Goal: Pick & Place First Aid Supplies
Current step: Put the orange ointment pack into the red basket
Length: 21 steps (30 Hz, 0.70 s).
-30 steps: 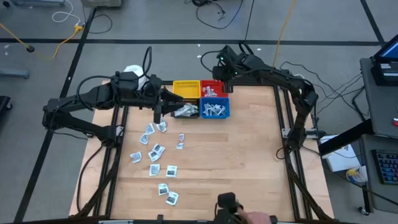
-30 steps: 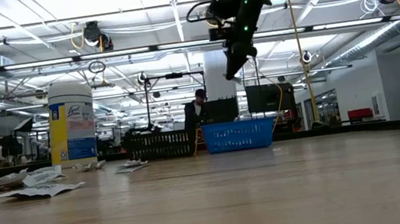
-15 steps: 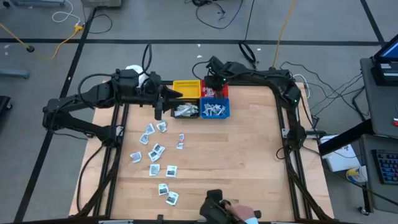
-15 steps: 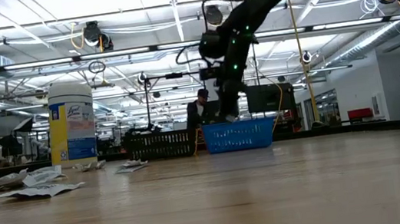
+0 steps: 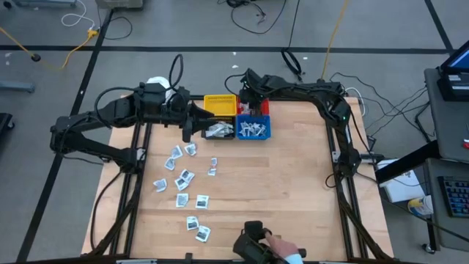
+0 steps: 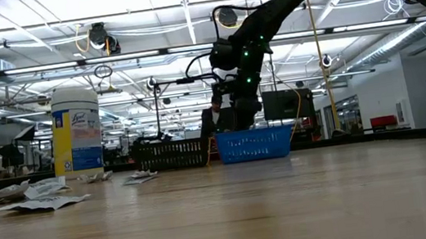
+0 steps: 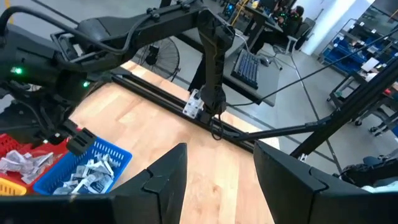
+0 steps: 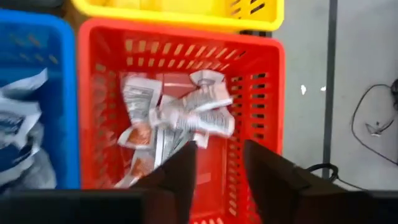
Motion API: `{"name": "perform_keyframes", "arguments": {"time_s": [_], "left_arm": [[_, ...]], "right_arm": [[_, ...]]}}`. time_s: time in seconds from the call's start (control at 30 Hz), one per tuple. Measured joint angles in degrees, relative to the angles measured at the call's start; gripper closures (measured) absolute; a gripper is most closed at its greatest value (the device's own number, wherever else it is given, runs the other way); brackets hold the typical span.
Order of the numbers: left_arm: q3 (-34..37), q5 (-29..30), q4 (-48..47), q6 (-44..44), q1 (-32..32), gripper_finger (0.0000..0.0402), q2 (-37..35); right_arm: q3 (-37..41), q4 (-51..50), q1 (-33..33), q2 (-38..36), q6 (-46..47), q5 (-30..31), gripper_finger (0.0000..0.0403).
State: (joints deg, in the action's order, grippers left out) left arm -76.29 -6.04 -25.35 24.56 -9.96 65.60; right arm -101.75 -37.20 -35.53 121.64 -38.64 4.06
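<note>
Several first aid supplies, small white packets [image 5: 183, 180], lie loose on the wooden table's left half. More packets fill the red bin [image 8: 270, 93], the blue bin [image 5: 253, 130] and the black bin [image 5: 218, 132]. My right gripper [image 8: 217, 171] hangs open just over the red bin, pointing steeply down at its heap of packets [image 8: 177, 121], with nothing between its fingers. My left gripper [image 7: 217, 180] is held high beside the yellow bin [image 5: 220, 105], open and empty.
The four bins stand in a square block at the table's far middle. A white-lidded jar [image 5: 156, 84] stands at the far left behind my left arm. A person's hand with a dark object [image 5: 256, 246] shows at the near edge. The table's right half is bare wood.
My right gripper has come down from high above the bins and gone a little toward the table's left, ending just over the red bin. The person's hand at the near edge has shifted leftward.
</note>
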Motion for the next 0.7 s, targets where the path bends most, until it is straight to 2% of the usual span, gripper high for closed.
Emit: {"name": "perform_keyframes", "arguments": {"time_s": [0.13,0.23,0.4,0.6,0.7], "left_arm": [[0.0,0.0,-0.1,0.0,0.0,0.0213,0.0],[0.0,0.0,-0.1,0.2,0.0,0.0213,0.0],[0.0,-0.1,-0.1,1.1,0.0,0.0213,0.0],[0.0,0.2,-0.1,1.2,0.0,0.0213,0.0],[0.0,1.5,-0.1,1.3,0.0,0.0213,0.0]], "right_arm": [[0.0,-0.4,0.0,-0.1,1.1,-1.1,0.0217],[0.0,1.3,-0.2,-1.3,6.9,-3.1,0.0194],[-0.1,4.8,-0.8,-6.2,17.5,-10.1,0.0184],[-0.1,6.1,1.3,-13.6,23.5,-19.1,0.0184],[0.5,6.4,3.3,-18.1,24.9,-20.9,0.0183]]}}
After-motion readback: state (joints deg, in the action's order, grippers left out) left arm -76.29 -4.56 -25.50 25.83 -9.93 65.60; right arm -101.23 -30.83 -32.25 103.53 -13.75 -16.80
